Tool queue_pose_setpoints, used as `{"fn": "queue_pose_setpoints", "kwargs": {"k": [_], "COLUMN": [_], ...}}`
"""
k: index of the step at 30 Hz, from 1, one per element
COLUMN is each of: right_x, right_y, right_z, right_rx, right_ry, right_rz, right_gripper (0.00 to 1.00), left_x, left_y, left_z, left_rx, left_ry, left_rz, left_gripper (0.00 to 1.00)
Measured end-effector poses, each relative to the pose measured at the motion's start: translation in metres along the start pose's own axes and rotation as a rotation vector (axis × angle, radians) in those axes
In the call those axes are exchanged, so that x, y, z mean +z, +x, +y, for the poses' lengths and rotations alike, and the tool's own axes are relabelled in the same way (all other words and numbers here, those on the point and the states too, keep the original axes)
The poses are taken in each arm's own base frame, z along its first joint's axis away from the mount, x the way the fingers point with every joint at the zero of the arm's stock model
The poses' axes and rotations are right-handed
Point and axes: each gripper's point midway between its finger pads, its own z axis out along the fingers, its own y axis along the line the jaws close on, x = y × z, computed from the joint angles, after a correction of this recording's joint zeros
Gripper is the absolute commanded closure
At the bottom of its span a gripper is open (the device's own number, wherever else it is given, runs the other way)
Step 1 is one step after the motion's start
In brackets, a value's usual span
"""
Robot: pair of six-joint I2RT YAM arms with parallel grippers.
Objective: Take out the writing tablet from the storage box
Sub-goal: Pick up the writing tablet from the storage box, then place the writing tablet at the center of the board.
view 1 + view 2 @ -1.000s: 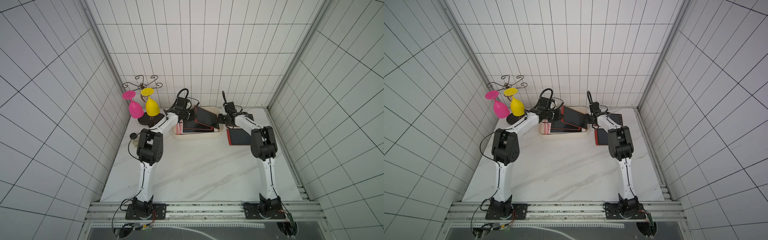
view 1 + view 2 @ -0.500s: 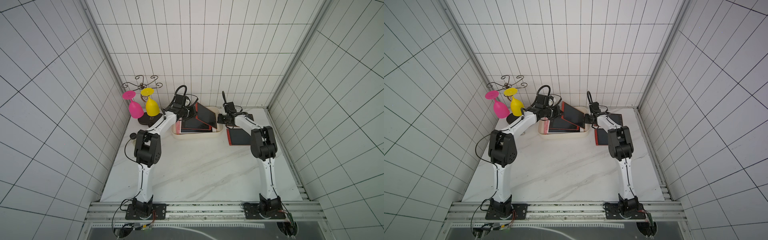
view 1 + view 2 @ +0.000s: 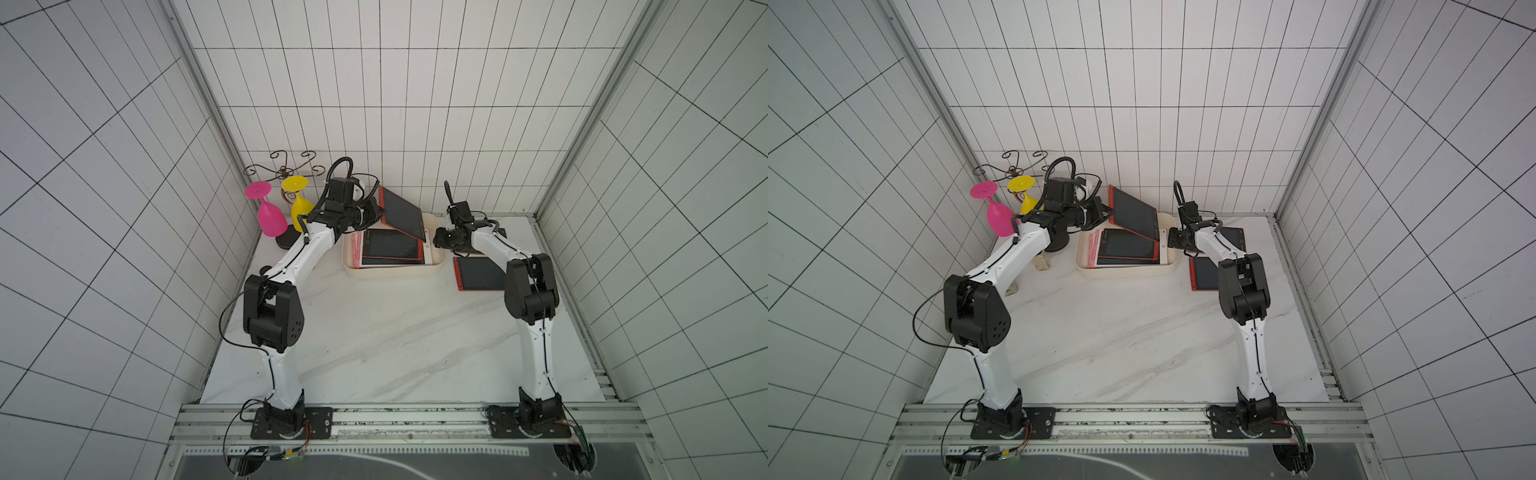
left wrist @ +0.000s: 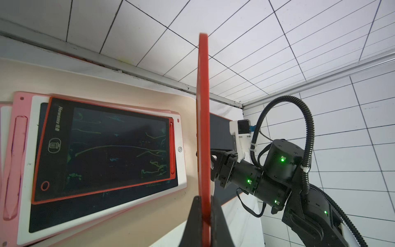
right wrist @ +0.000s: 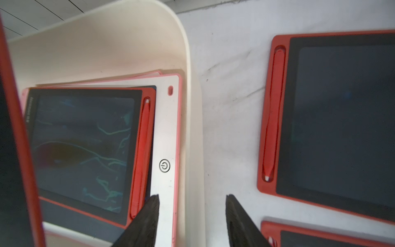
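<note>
Now left fingers (image 4: pixel 221 228) clench the writing tablet (image 3: pixel 401 214) above the storage box (image 3: pixel 392 272) — right fingers (image 5: pixel 145 222) parted.

There were four red-framed, black-screened writing tablets (image 3: pixel 401 212), one white-framed tablet (image 4: pixel 181 132) and at least one pink-framed tablet (image 4: pixel 12 149). There was one shallow cream-white plastic storage box (image 3: pixel 395 272), one magenta plastic goblet (image 3: pixel 270 218), one yellow plastic goblet (image 3: pixel 301 205) and one dark wire stand (image 3: pixel 284 168).
</note>
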Motion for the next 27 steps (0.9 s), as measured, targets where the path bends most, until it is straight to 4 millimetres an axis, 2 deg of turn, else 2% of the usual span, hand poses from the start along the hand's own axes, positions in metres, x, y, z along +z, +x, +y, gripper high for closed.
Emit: {"fn": "queue_pose_setpoints", "kwargs": {"k": [2, 5, 8, 11, 14, 17, 19, 21, 24, 27], "right_x": [-0.023, -0.07, -0.119, -0.169, -0.217, -0.258, -0.273, -0.279, -0.273, -0.26], "right_y": [-0.015, -0.044, -0.075, -0.092, -0.104, -0.106, -0.098, -0.087, -0.065, -0.039], "right_z": [-0.003, -0.016, -0.04, -0.068, -0.089, -0.091, -0.082, -0.077, -0.076, -0.08], "right_rx": [0.015, 0.047, 0.088, 0.134, 0.17, 0.176, 0.167, 0.163, 0.174, 0.193], "right_ry": [0.0, 0.003, 0.014, 0.032, 0.034, 0.013, -0.017, -0.039, -0.058, -0.062], "right_rz": [-0.032, -0.102, -0.184, -0.25, -0.32, -0.379, -0.39, -0.381, -0.34, -0.283], "right_gripper": [0.24, 0.17, 0.16, 0.16, 0.16, 0.16, 0.15, 0.16, 0.16, 0.16], "left_x": [-0.01, -0.027, -0.046, -0.061, -0.067, -0.059, -0.052, -0.046, -0.042, -0.041], "left_y": [0.005, 0.014, 0.026, 0.043, 0.075, 0.126, 0.166, 0.201, 0.246, 0.276], "left_z": [-0.006, -0.018, -0.027, -0.034, -0.041, -0.052, -0.057, -0.059, -0.063, -0.062], "left_rx": [-0.022, -0.044, -0.064, -0.097, -0.131, -0.163, -0.185, -0.204, -0.222, -0.242], "left_ry": [0.026, 0.065, 0.1, 0.145, 0.197, 0.239, 0.253, 0.253, 0.253, 0.257], "left_rz": [0.005, 0.01, 0.015, 0.026, 0.056, 0.14, 0.208, 0.261, 0.317, 0.326], "left_gripper": [1.0, 1.0, 1.0, 1.0, 1.0, 1.0, 1.0, 1.0, 1.0, 1.0]}}
